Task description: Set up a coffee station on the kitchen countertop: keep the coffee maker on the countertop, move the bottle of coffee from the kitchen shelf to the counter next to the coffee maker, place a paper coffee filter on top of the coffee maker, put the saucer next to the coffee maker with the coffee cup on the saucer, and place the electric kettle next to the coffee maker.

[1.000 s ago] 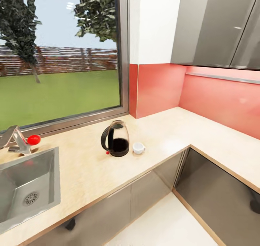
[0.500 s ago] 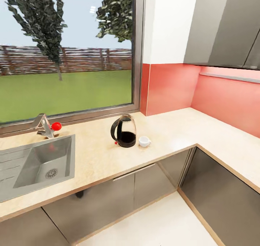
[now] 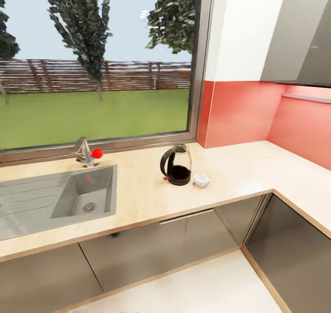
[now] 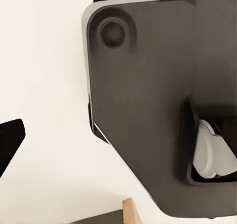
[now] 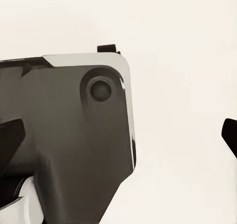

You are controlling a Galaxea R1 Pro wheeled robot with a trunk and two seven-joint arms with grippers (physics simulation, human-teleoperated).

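A glass jug with a black handle and dark base, seemingly the electric kettle (image 3: 176, 165), stands on the beige countertop (image 3: 138, 198) below the window. A small white coffee cup (image 3: 201, 180) sits just to its right, close beside it. Coffee maker, coffee bottle, filter and saucer are out of view. In the left wrist view my left gripper (image 4: 118, 140) hangs over the robot's dark base (image 4: 148, 110) and pale floor, one black fingertip (image 4: 10, 140) at the frame edge. In the right wrist view my right gripper (image 5: 118, 137) is open and holds nothing, fingertips (image 5: 10, 140) far apart.
A steel sink (image 3: 69, 198) with a red-knobbed tap (image 3: 87, 153) is set in the counter at the left. The counter turns a corner at the right under a red backsplash (image 3: 239, 110). Grey cabinet doors (image 3: 161, 248) run below, with pale floor (image 3: 193, 290) in front.
The whole head view has shifted: the camera has pulled back and turned, so the sink shows more fully and the jug and cup look smaller. Neither has moved on the counter.
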